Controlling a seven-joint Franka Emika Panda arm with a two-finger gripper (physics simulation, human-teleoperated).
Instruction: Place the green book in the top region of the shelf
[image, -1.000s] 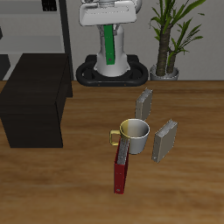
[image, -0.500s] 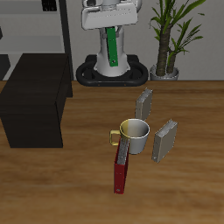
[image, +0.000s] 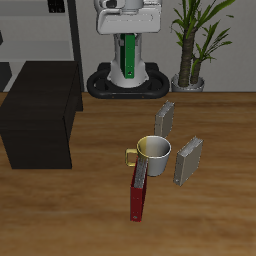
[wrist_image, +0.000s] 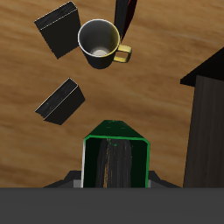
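The green book (image: 124, 55) hangs upright high above the table's back, in front of the robot base, with my gripper (image: 124, 34) shut on its upper end. In the wrist view the green book (wrist_image: 116, 163) shows end on, its dark pages framed by green covers, and hides my fingertips. The shelf (image: 40, 112) is a low near-black box standing on the tabletop at the table's side, its flat top bare; its corner (wrist_image: 206, 105) also shows in the wrist view. The book is well apart from the shelf, farther back and higher.
A white mug (image: 155, 156) with a yellow handle stands mid-table, a dark red book (image: 138, 190) upright against it. Two grey books (image: 165, 120) (image: 187, 159) stand beside the mug. A tall thin-framed rack (image: 70, 40) and a potted plant (image: 196, 40) are at the back.
The green book turned with the gripper and shifted very slightly. Nothing on the table has moved.
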